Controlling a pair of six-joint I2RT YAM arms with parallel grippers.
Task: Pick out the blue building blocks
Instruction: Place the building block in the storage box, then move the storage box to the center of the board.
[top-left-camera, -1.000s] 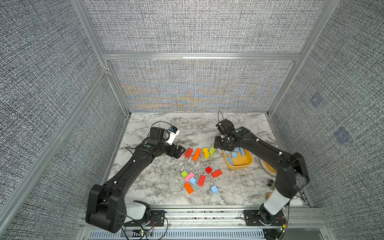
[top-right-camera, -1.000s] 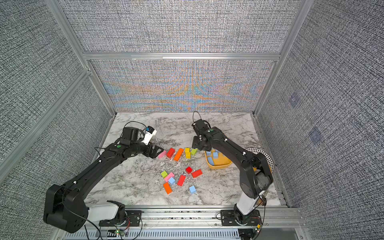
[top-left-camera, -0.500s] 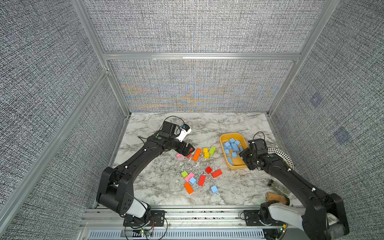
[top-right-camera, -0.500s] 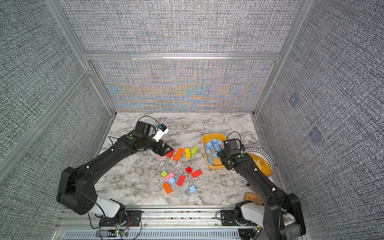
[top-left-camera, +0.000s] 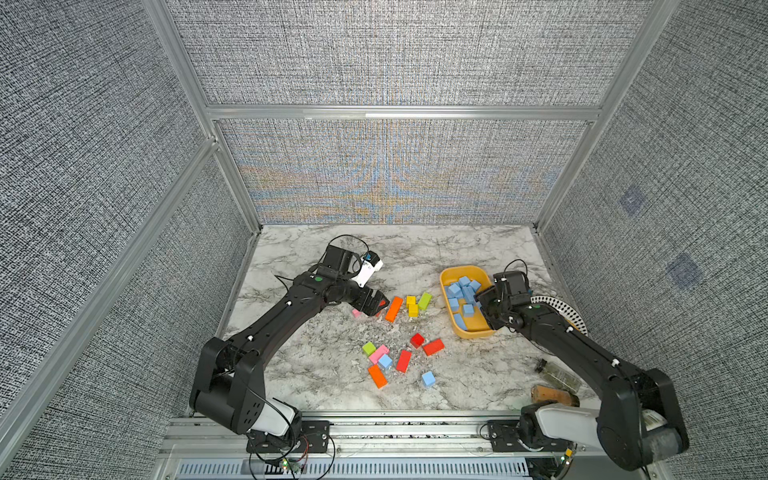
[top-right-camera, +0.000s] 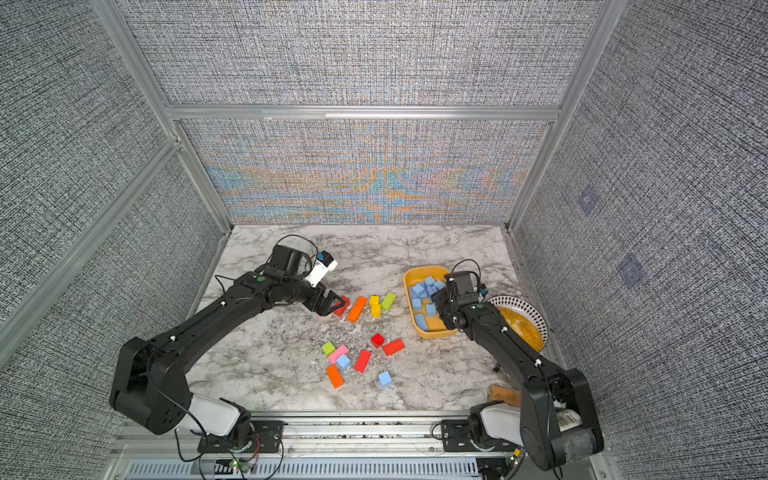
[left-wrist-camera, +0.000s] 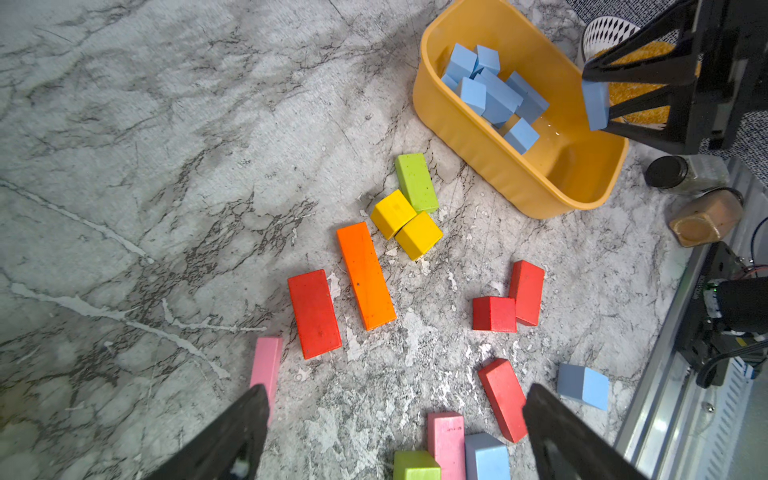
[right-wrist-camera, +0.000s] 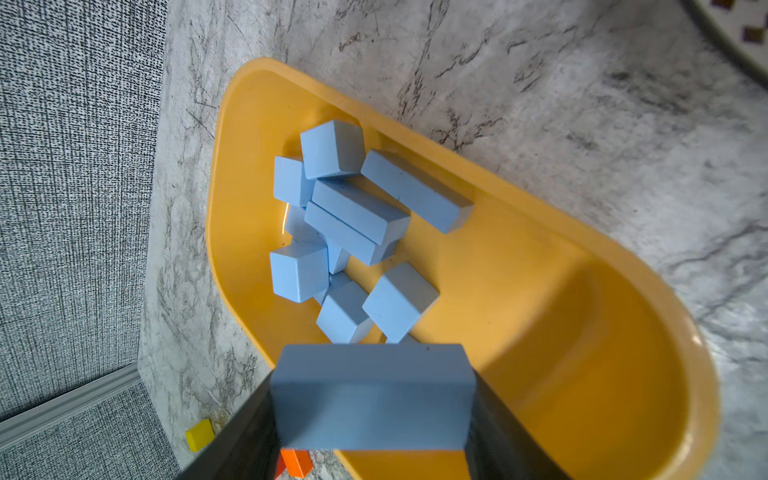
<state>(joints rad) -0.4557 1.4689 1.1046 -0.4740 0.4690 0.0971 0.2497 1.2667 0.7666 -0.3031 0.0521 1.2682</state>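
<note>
The right hand (left-wrist-camera: 596, 100) has moved in over the yellow tray (top-left-camera: 471, 333) by the right edge of the bench (top-left-camera: 316, 374). It holds a blue brick (right-wrist-camera: 372, 395), so a drop looks near. The tray holds a pile of blue blocks (top-left-camera: 459, 291). Two blue cubes (top-left-camera: 428, 379) wait near the front edge. The left hand (top-left-camera: 379, 305) is wide and empty.

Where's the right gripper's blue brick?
Right wrist view: the blue brick sits between the right gripper's jaws, over the yellow tub on the table's right side.
</note>
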